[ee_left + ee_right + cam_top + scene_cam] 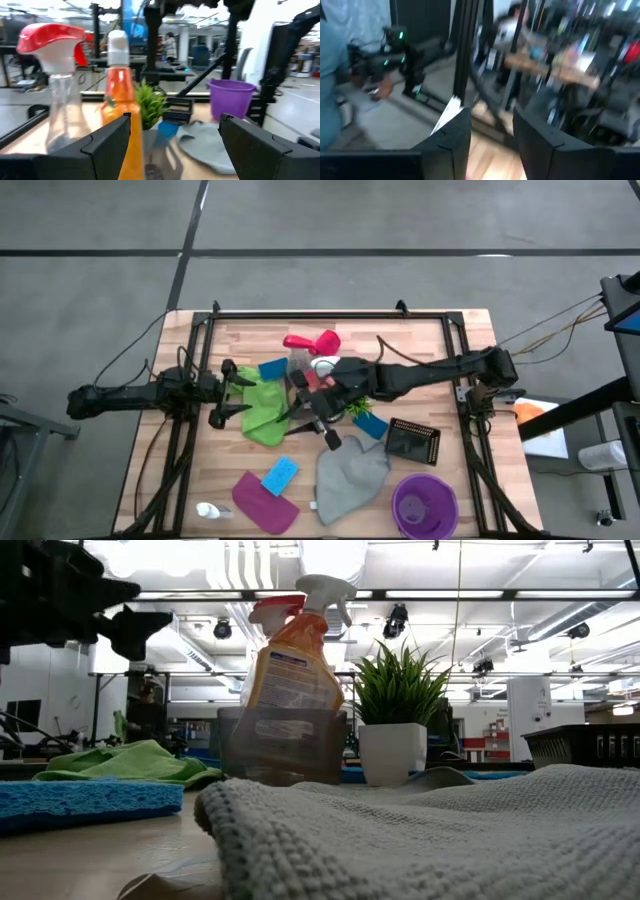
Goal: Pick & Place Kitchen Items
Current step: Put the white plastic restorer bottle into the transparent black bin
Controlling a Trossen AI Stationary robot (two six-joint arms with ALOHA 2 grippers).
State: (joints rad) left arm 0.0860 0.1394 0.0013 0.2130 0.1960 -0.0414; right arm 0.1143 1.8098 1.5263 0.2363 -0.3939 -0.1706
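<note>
A clear spray bottle with a red trigger (pixel 298 348) and an orange one with a white trigger (pixel 322 366) stand near the table's middle; both show in the left wrist view, the clear bottle (pixel 55 100) and the orange bottle (pixel 120 100). A green cloth (pixel 262 410) lies left of them. Blue sponges (pixel 280 473) (pixel 272 368) (pixel 370 423), a grey cloth (pixel 350 475) and a magenta cloth (pixel 265 500) lie flat on the table. My left gripper (pixel 232 392) is open at the green cloth's left edge, facing the bottles. My right gripper (pixel 315 420) is closing and empty just right of the green cloth.
A small green plant in a white pot (pixel 395 730) stands right of the bottles. A black basket (pixel 412 442) and a purple bucket (pixel 425 502) stand at the near right. A person in blue (pixel 330 75) shows beyond the table.
</note>
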